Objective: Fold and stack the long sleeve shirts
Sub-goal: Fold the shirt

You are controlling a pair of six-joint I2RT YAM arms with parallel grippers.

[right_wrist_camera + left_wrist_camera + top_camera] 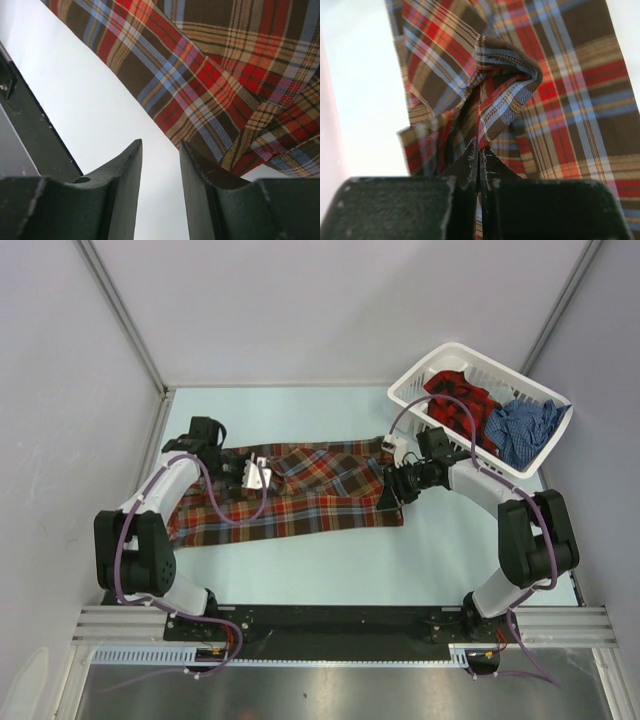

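The brown, red-orange and light-blue plaid shirt (320, 495) lies spread across the middle of the table. My left gripper (262, 475) sits over its left part. In the left wrist view this gripper (481, 156) is shut on a raised fold of the plaid shirt (505, 75). My right gripper (392, 490) is at the shirt's right edge. In the right wrist view it (161, 150) stands open with only bare table between the fingers, and the plaid shirt's edge (220, 70) lies just beyond the right fingertip (186, 148). A red-and-black shirt (460, 405) and a blue checked shirt (520, 430) lie crumpled in the basket.
The white plastic laundry basket (405, 392) stands at the back right, just behind my right arm. The pale table (300, 570) is enclosed by grey walls at the left, back and right. A black rail runs along the near edge.
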